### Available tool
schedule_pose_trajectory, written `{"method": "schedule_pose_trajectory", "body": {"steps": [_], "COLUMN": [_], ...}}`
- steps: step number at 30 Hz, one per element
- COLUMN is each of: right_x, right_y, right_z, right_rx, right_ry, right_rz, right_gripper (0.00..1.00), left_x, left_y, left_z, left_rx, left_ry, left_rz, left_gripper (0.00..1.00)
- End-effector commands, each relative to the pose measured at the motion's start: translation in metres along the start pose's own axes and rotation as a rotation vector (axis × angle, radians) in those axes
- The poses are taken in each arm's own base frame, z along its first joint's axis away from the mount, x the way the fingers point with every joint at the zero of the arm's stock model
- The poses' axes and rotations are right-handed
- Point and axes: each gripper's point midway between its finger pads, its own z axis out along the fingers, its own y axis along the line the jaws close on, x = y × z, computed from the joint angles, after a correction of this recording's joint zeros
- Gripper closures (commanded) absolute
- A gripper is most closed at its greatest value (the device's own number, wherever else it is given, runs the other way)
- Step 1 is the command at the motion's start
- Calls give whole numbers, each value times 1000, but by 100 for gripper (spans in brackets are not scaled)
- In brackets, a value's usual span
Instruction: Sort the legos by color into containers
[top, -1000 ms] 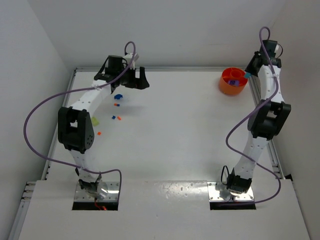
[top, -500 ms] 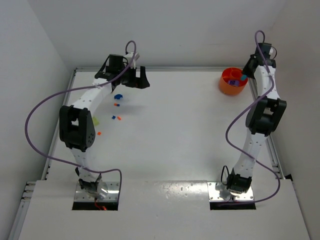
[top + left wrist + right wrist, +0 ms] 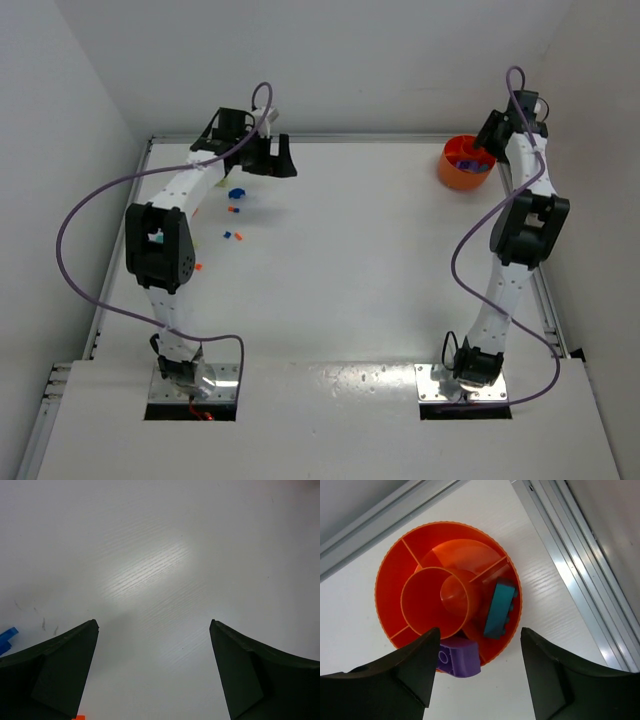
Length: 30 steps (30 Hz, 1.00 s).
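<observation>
Right, left gripper (image 3: 154,626) wide open, empty over bare table (image 3: 200,555), right gripper (image 3: 480,631) open above the orange bowl (image 3: 395,575); I'd centre the nearby blue brick (image 3: 6,639) between the left jaws before descending.

- The right gripper (image 3: 479,645) moved a little lower and ended above the orange bowl (image 3: 387,580).
- The teal brick (image 3: 499,611) that it had carried at its fingertips left the fingers and lay in one of the bowl's outer compartments.
- Its fingers parted and stood wide, with nothing between them.
- The right arm's elbow (image 3: 528,228) drew back and slightly left.
- The left arm's elbow (image 3: 157,245) swung up and right, hiding the pale yellow-green brick from the top camera.
</observation>
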Motion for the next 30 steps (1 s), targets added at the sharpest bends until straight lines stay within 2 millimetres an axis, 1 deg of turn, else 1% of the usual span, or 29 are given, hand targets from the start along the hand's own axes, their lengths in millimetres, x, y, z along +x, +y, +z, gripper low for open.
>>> {"method": "schedule_pose_trajectory", "body": {"steps": [1,2,3,4,5,6,7,8,9,10,11,12,13,14,15,16,17,18,19,20,21,22,23,24,25,26,27,28,30], "right_x": [-29,-35,-38,-44,-43,-39,-39,-45,-43,-34,-30,-25,-21,-12,-3,5,14,20,28,34,37,43,48,49,56,59,60,62,66], "right_y": [18,20,27,31,37,40,43,57,59,65,74,82,88,94,103,107,119,124,129,138,144,149,158,159,165,170,170,175,181], "right_z": [-18,-25,-32,-45,-53,-58,-66,-88,-95,-100,-108,-119,-124,-129,-133,-135,-143,-143,-143,-146,-149,-150,-153,-154,-152,-153,-149,-151,-154], "right_rx": [-68,-84,-119,-148,-183,-205,-232,-293,-312,-333,-376,-406,-426,-460,-483,-500,-542,-557,-579,-594,-613,-627,-641,-650,-659,-666,-666,-673,-690], "right_ry": [-81,-94,-97,-113,-108,-96,-97,-121,-121,-104,-98,-103,-100,-78,-66,-53,-38,-27,-9,-4,1,14,19,21,35,38,39,42,50], "right_rz": [4,-7,-8,-9,-11,-13,-24,-49,-64,-89,-113,-162,-188,-213,-255,-276,-304,-320,-336,-351,-358,-365,-378,-379,-388,-395,-395,-402,-401], "right_gripper": [34,32,32,32,32,32,32,32,32,32,32,32,32,32,32,32,32,32,32,32,32,32,32,32,32,31,31,31,31], "left_x": [-21,-18,-20,-27,-24,-24,-31,-21,-19,-10,7,10,29,48,61,72,101,113,124,134,144,152,160,168,174,180,183,183,182], "left_y": [-9,-5,4,5,18,25,27,46,57,73,92,99,107,112,125,126,133,141,146,158,168,179,191,200,208,213,215,220,219], "left_z": [-24,-28,-34,-48,-56,-64,-83,-94,-105,-116,-128,-144,-153,-159,-172,-183,-192,-199,-207,-218,-223,-227,-236,-241,-242,-245,-245,-248,-242], "left_rx": [72,71,32,7,-16,-32,-50,-88,-134,-208,-263,-305,-341,-348,-368,-377,-379,-397,-418,-454,-478,-512,-549,-606,-631,-661,-674,-696,-671], "left_ry": [-67,-70,-86,-113,-120,-128,-161,-157,-165,-145,-117,-110,-47,3,45,72,142,177,206,224,244,264,271,287,301,298,303,294,284], "left_rz": [52,65,63,69,83,86,101,81,79,69,52,96,90,93,136,156,128,147,133,101,72,27,-27,-94,-141,-210,-237,-251,-252], "left_gripper": [0,0,0,0,0,0,0,0,0,0,0,0,2,5,11,14,18,23,23,26,26,28,28,28,28,26,24,23,22]}}
